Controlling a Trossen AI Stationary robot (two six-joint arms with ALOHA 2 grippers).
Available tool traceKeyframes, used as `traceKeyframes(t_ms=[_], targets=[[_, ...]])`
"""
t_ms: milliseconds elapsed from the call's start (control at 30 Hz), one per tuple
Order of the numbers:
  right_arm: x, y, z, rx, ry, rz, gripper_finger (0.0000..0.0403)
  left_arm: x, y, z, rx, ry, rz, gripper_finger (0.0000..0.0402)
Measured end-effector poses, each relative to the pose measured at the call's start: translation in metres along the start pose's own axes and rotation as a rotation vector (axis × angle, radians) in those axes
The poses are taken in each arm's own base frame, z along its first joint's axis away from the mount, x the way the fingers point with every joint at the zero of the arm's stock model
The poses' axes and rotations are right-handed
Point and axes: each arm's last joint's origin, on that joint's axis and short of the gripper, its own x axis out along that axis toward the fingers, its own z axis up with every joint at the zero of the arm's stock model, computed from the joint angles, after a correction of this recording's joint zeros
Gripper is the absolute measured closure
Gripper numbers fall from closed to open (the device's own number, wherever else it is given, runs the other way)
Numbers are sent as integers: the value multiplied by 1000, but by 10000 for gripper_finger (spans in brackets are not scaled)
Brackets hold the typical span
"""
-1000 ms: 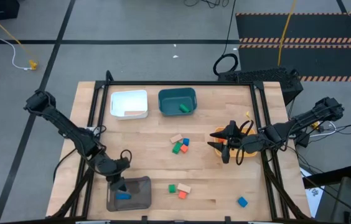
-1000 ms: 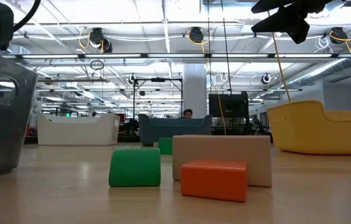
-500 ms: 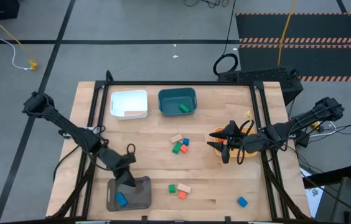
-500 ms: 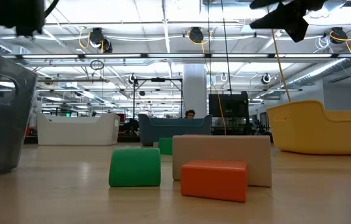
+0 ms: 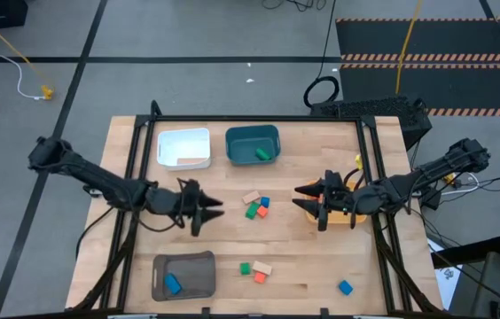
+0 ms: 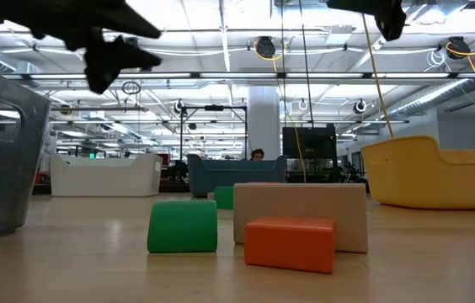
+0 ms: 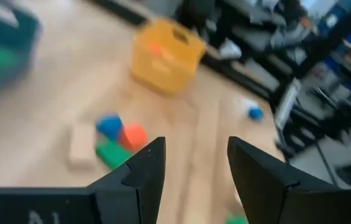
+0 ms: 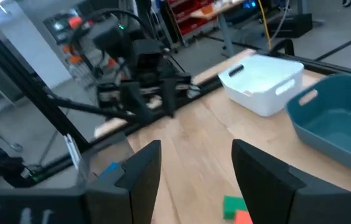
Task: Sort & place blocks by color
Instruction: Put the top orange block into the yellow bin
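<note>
My left gripper (image 5: 214,210) hovers open above the table, left of the middle cluster: a tan block (image 5: 251,197), a blue block (image 5: 264,202), a red-orange block (image 5: 261,212) and a green block (image 5: 251,213). In the left wrist view this gripper (image 7: 194,146) points toward that cluster (image 7: 110,140). My right gripper (image 5: 308,199) hangs open over the left edge of the yellow bin (image 7: 165,56). Near the front lie a green block (image 5: 245,268), a tan block (image 5: 262,267), a red-orange block (image 5: 259,277) and, apart, a blue block (image 5: 346,287). Another blue block (image 5: 172,283) lies in the grey bin (image 5: 199,266).
A white bin (image 5: 184,148) and a teal bin (image 5: 253,137) holding a green block (image 5: 263,153) stand at the far side. The table is framed by black rails (image 5: 131,168). Bare wood lies between the two block clusters. A person shows far behind the table (image 6: 255,154).
My left gripper has risen from over the grey bin and swung toward the far edge and right, ending beside the middle cluster, its fingers now pointing right. The blue block stays lying in the grey bin. My right gripper has drifted slightly left.
</note>
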Motion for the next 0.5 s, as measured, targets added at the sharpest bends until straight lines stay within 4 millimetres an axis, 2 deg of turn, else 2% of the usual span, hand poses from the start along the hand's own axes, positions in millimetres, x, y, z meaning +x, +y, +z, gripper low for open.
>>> traceKeyframes(t_ms=[200, 333, 500], targets=[[0, 2, 3, -34, -32, 20, 216, 4, 7, 18, 106, -94, -43, 227], [0, 2, 4, -111, -36, 21, 216, 6, 13, 22, 115, -111, -22, 227], [0, 3, 5, -109, -42, 25, 216, 6, 16, 24, 124, -115, -10, 227]])
